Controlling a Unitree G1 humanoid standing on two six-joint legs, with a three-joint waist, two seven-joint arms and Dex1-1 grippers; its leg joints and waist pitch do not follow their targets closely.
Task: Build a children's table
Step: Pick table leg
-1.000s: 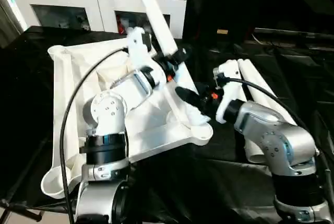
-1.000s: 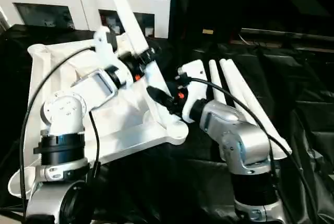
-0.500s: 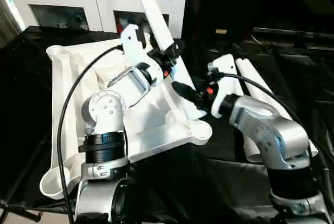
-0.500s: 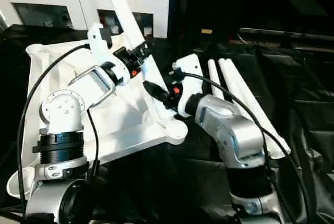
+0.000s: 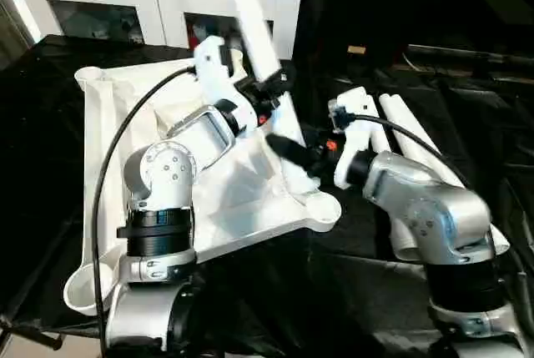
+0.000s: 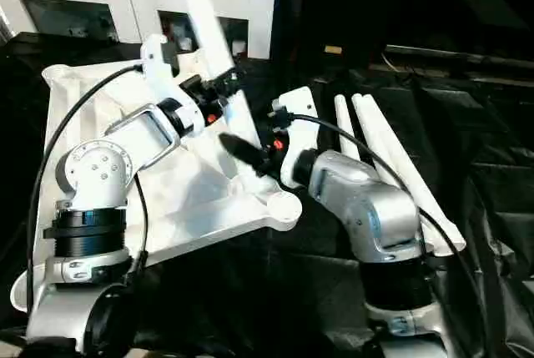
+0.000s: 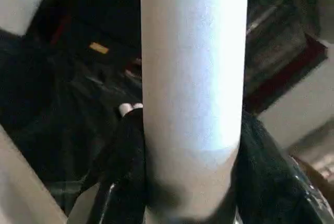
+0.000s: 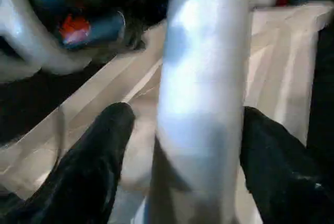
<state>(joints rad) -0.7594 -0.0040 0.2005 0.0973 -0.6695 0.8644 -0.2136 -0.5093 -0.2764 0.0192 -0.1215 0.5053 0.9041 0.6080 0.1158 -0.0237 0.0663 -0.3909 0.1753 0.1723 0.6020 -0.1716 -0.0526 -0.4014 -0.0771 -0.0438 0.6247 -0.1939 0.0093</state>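
White plastic tabletop is lying ribs-up on the black worktop. The left gripper is clamping its jaws around an upright leg rising toward twelve o'clock over the near corner socket. The right gripper is straddling that leg lower down, jaws spread clear of it. Next, I judge, comes pressing the leg home in its socket. Spare legs are waiting at three o'clock.
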